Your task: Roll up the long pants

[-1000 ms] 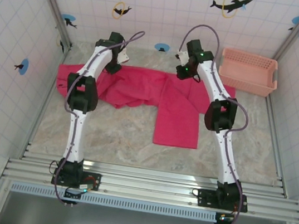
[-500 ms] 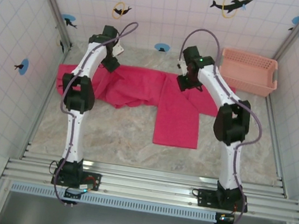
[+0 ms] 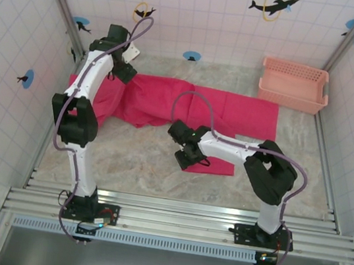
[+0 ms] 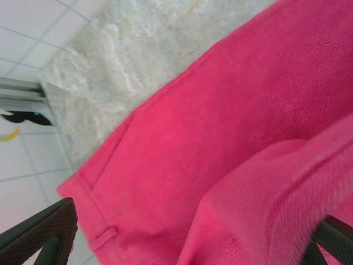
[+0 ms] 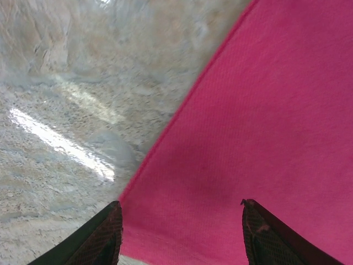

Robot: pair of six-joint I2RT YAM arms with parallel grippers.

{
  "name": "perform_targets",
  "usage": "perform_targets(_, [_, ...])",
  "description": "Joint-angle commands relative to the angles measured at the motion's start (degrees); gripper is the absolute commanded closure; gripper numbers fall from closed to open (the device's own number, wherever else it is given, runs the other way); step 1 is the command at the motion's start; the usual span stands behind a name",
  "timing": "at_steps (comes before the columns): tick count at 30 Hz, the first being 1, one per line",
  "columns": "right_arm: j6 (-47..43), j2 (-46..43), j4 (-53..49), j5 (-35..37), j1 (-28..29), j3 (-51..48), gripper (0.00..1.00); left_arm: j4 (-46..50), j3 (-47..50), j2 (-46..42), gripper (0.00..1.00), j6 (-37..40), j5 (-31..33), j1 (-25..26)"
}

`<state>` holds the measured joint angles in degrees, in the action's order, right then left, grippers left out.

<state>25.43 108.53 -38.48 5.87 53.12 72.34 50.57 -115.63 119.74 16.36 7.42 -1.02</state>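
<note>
One pair of pants [image 3: 233,111] lies spread across the far half of the table [image 3: 133,159], one leg running right toward the single pink basket [image 3: 292,96], a second flap hanging toward the near edge. Two arms are out. The left gripper [image 3: 121,71] hangs over the left end of the cloth, jaws spread wide. The right gripper [image 3: 185,157] sits at the near flap's corner, both fingers [image 5: 105,234] apart.

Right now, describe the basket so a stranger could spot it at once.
Follow the table to its far right corner. The basket sits there, just past the pants. It is a pale pink, rigid, open box; the pants are flat magenta cloth.
</note>
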Motion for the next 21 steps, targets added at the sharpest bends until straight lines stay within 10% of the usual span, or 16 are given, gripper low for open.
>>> perform_targets(1, [4.1, 1.1, 5.3, 2.5, 0.8, -0.6, 0.4, 0.1, -2.7, 4.7, 0.03, -2.2, -3.3, -1.2])
perform_targets(7, [5.4, 3.4, 5.7, 1.7, 1.4, -1.5, 0.44, 1.9, -7.0, 8.2, 0.02, -4.9, -1.1, -2.2])
perform_targets(13, [5.4, 7.0, 4.6, 0.8, 0.5, -0.6, 0.75, 3.2, -7.5, 7.3, 0.03, -6.0, -2.6, -2.6])
perform_targets(16, [4.3, 3.9, 0.8, 6.8, 0.2, 0.2, 0.97, 2.1, -4.0, 4.3, 0.03, -6.3, -2.1, -2.7])
perform_targets(21, [0.0, -9.6, -9.1, 19.0, -6.3, 2.5, 1.0, -0.7, 1.1, -1.7, 0.03, -6.3, -2.3, -2.7])
